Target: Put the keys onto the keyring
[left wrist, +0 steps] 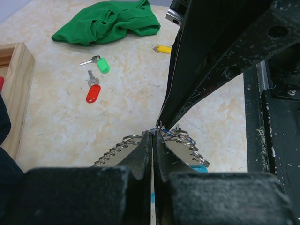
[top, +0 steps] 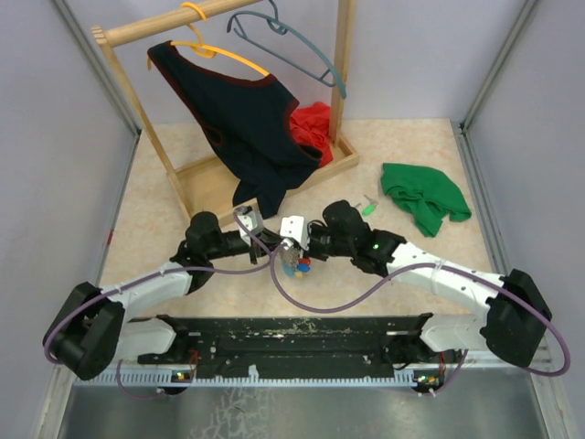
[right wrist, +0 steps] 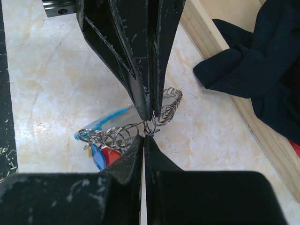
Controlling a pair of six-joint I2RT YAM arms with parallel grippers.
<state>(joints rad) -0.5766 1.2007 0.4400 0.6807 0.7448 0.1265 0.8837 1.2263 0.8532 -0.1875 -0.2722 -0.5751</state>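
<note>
Over the desk (top: 155, 238), my left fingers (left wrist: 139, 157) and right fingers (right wrist: 133, 157) meet tip to tip, both clamped shut on the keyring (right wrist: 112, 136) between them. Blue and red keys (right wrist: 97, 158) hang beneath it. A green key (left wrist: 102, 64), a red key (left wrist: 93, 93) and a yellow key (left wrist: 164, 48) lie loose beyond.

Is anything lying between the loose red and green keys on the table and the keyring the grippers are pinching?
Nothing visible. Only bare tabletop separates the red key and green key from the keyring; the green cloth lies beyond them.
</note>
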